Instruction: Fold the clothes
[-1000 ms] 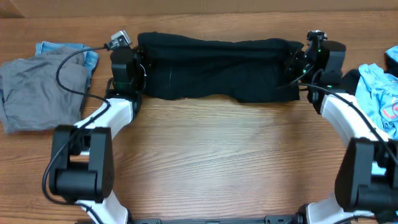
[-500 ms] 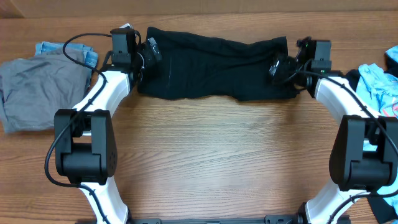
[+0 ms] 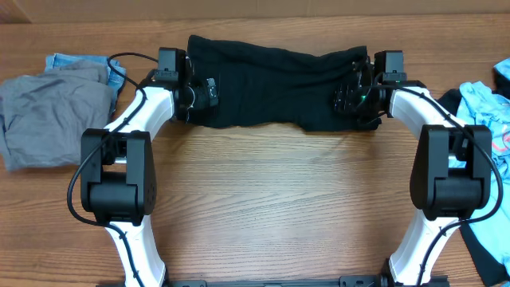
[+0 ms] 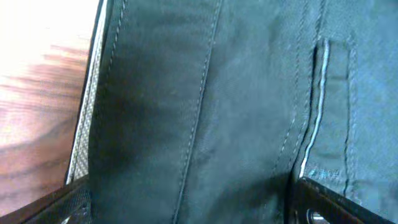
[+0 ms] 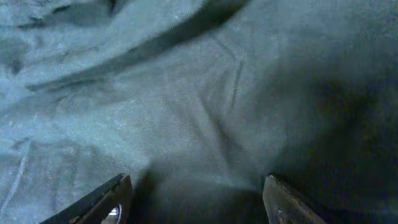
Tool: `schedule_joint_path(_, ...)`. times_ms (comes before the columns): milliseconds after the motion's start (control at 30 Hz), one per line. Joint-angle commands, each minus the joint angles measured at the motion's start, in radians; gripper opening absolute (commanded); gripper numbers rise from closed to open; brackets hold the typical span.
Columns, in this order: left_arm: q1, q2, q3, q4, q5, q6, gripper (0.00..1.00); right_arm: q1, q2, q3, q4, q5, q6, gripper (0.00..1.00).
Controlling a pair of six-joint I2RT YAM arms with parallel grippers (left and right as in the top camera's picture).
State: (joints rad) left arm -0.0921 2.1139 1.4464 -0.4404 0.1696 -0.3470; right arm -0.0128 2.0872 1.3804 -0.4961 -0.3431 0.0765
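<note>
The clothes (image 3: 279, 84), a black garment, lie folded into a long band across the back of the table. My left gripper (image 3: 209, 92) hovers over the band's left end, jaws wide apart. In the left wrist view the clothes (image 4: 205, 93) show seams and a pale edge strip, and my left gripper (image 4: 196, 205) holds nothing. My right gripper (image 3: 344, 97) is over the band's right end. In the right wrist view the wrinkled clothes (image 5: 186, 93) fill the frame below my right gripper (image 5: 196, 199), whose jaws stand apart.
A grey folded garment (image 3: 48, 112) lies at the far left with a light blue piece (image 3: 76, 62) behind it. A light blue printed shirt (image 3: 486, 119) lies at the right edge. Bare wooden table (image 3: 279, 199) stretches in front of the band.
Both grippers have let go of the ends of the band and opened. Each has then moved inward over the cloth, which has stayed lying flat.
</note>
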Motion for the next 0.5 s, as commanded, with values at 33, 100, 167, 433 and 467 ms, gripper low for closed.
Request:
schedule_joint_path(33, -0.005, 0.046, -0.008, -0.217, -0.085, 0.011, 0.81, -0.002, 0.015, -0.001, -0.138, 0.085, 0.002, 0.7)
schedule_joint_path(100, -0.005, 0.046, -0.008, -0.335, -0.103, 0.011, 0.64, -0.002, 0.015, -0.001, -0.258, 0.153, 0.002, 0.67)
schedule_joint_path(167, -0.005, 0.046, -0.01, -0.518, -0.126, 0.011, 0.42, -0.003, 0.015, -0.001, -0.389, 0.184, 0.002, 0.66)
schedule_joint_path(433, -0.005, 0.046, -0.012, -0.731, -0.231, 0.011, 0.33, -0.002, 0.015, 0.0, -0.533, 0.195, 0.006, 0.66)
schedule_joint_path(467, -0.005, 0.046, -0.011, -0.71, -0.229, 0.011, 0.35, -0.002, 0.015, 0.006, -0.512, 0.194, 0.005, 0.66)
